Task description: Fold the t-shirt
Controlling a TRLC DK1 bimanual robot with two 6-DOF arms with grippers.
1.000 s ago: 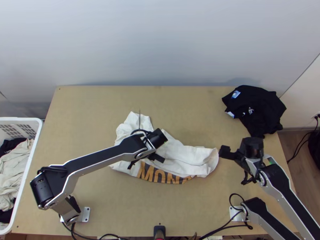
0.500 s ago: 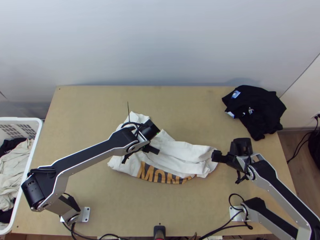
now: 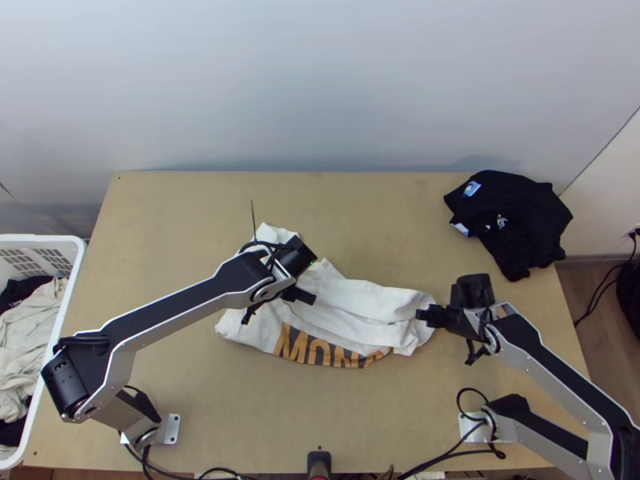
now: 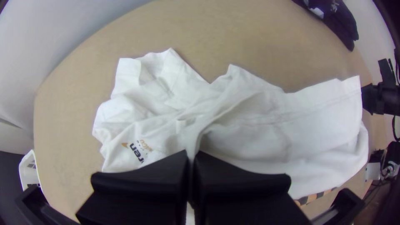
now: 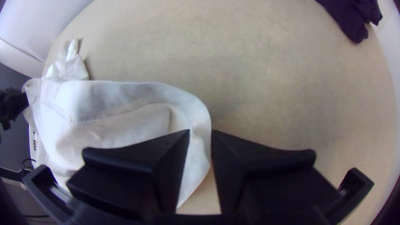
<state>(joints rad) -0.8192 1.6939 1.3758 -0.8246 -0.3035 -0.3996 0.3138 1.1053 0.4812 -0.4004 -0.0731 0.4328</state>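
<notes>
T-shirt (image 3: 372, 302) at mid-desk (image 3: 184, 212), bunched at the desk's left side of it, roughly doubled over toward the right. Above it, the left end effector (image 4: 191, 153), with a ridge of cloth pinched between its fingers. At its right end, the right end effector (image 5: 201, 132), fingers parted, the cloth's curved edge in the gap — no grip seen there.

Step in hand, as judged: second hold to be taken. Right fingers best lowered until all layers of that edge are well between them, then closed; if only the top layer is caught, the fold may be peeled apart. Left hold to be kept steady meanwhile. Cloth then to be lifted by both together and drawn lightly taut — soft fabric, easily creased.

Count: t-shirt, one; end effectors, two; dark heap (image 3: 516, 220) at the desk's far right corner, one; basket (image 3: 40, 238) off the desk's left edge, one. Garments in heap and basket: number cannot be told.
</notes>
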